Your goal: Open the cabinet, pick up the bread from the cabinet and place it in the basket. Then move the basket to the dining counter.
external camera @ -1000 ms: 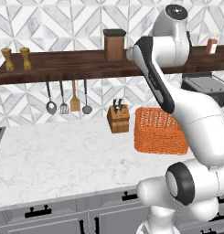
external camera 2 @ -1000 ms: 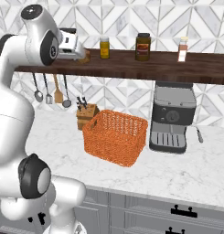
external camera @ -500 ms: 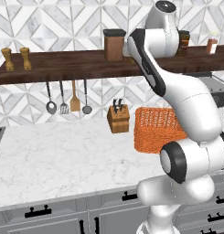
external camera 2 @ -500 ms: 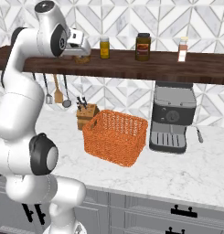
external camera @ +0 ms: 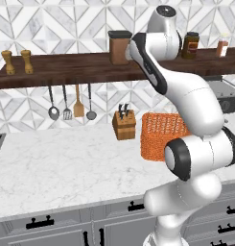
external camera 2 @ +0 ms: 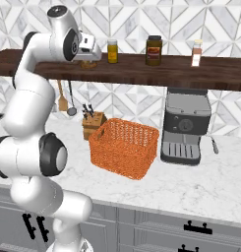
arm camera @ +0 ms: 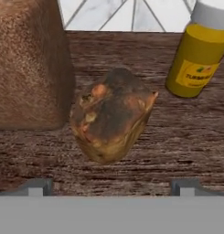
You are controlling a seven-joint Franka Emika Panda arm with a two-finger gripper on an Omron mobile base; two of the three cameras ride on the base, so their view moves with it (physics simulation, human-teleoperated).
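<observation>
Bread (arm camera: pixel 111 114) lying on shelf (arm camera: pixel 186 132) beside canister (arm camera: pixel 29 64); pincer (arm camera: pixel 111 186) hovering open, reaching stage; next needing descent astride loaf.

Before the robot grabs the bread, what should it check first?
1. Bread in front of the hand, between the fingertips' line: ok.
2. Hand open, tips spread wider than the bread: ok.
3. Bread lies free on the wooden shelf, not touching the yellow bottle: ok.
4. Gap to the brown canister on the other side: cannot tell, it looks very close.
5. Basket upright on the counter, open top ready: ok.
</observation>
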